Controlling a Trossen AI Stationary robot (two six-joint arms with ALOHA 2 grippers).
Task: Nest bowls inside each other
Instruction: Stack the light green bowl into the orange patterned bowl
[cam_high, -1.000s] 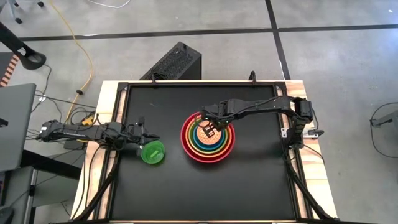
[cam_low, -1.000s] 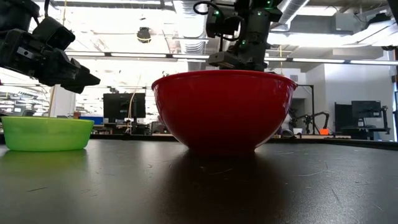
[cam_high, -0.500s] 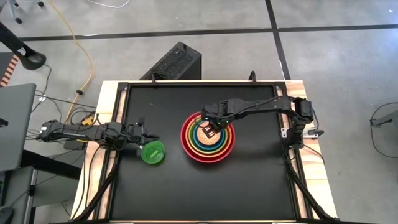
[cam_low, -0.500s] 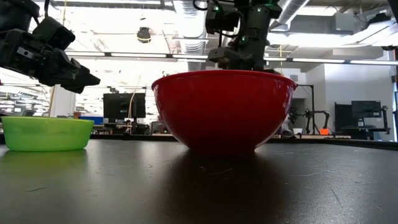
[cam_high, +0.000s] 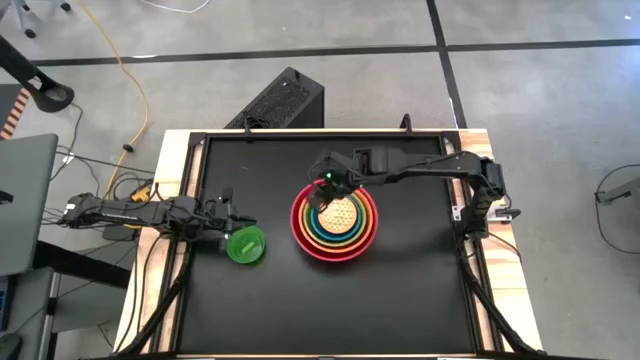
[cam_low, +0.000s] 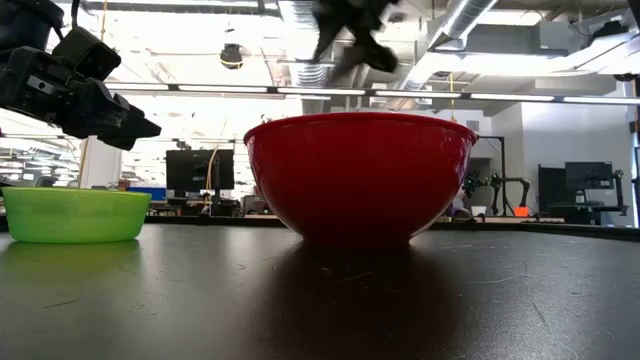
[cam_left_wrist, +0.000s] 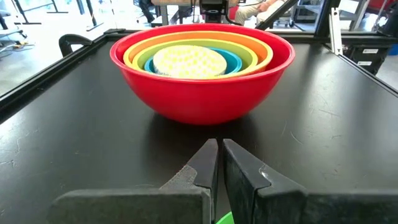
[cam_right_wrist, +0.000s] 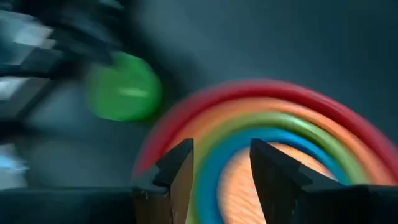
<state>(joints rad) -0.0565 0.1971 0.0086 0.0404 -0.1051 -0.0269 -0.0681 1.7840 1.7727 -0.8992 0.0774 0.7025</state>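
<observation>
A nest of bowls stands mid-table: the red bowl holds orange, lime green and blue bowls, with the speckled tan-yellow bowl innermost. The smallest green bowl rests on its base at the table's left. My right gripper hangs open above the nest's far-left rim, touching nothing. My left gripper is shut, hovering just above the green bowl's rim and pointing toward the nest.
The black tabletop has a raised frame along its edges. A dark box stands on the floor beyond the far edge, and cables lie off the left side.
My right gripper has opened, risen out of the nested bowls and drawn toward the nest's far-left rim, tipping less steeply downward. The speckled tan-yellow bowl stays seated inside the blue one.
</observation>
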